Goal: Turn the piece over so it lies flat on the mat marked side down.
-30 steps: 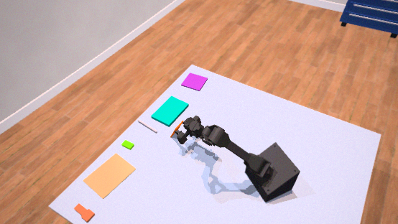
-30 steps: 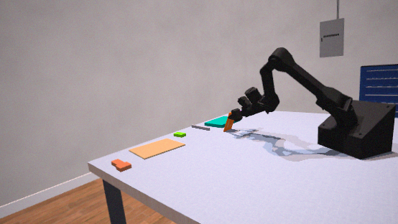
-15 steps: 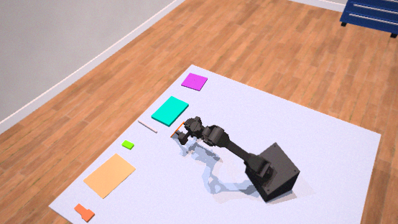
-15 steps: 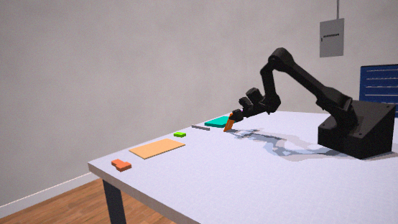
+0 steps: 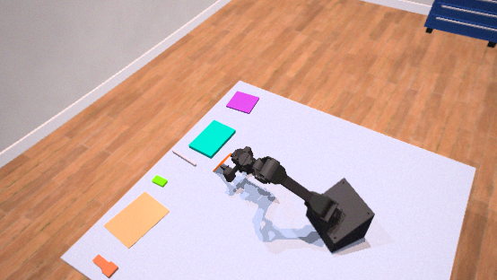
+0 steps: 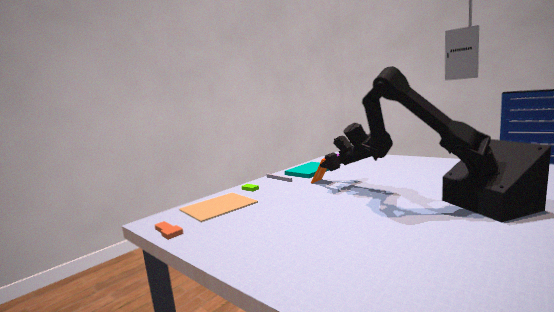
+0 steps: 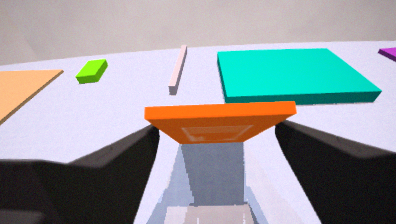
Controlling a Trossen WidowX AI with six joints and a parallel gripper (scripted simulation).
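Observation:
The piece is a thin orange plate (image 7: 220,121) with a pale square mark on the face turned toward the wrist camera. My gripper (image 7: 216,128) is shut on it by its two side edges. The plate is tilted, top edge leaning away from me and the marked face turned downward. In the exterior view the plate (image 6: 318,174) leans steeply with its lower edge at the mat, and the gripper (image 6: 331,161) holds its upper part. From above, the plate (image 5: 222,162) shows as a thin orange line just in front of the gripper (image 5: 228,168).
A teal slab (image 5: 212,138) lies just beyond the piece. A thin pale bar (image 5: 184,158) and a small green block (image 5: 160,180) lie to its left. A magenta tile (image 5: 242,101), a peach sheet (image 5: 136,219) and an orange shape (image 5: 105,266) lie along the mat edge.

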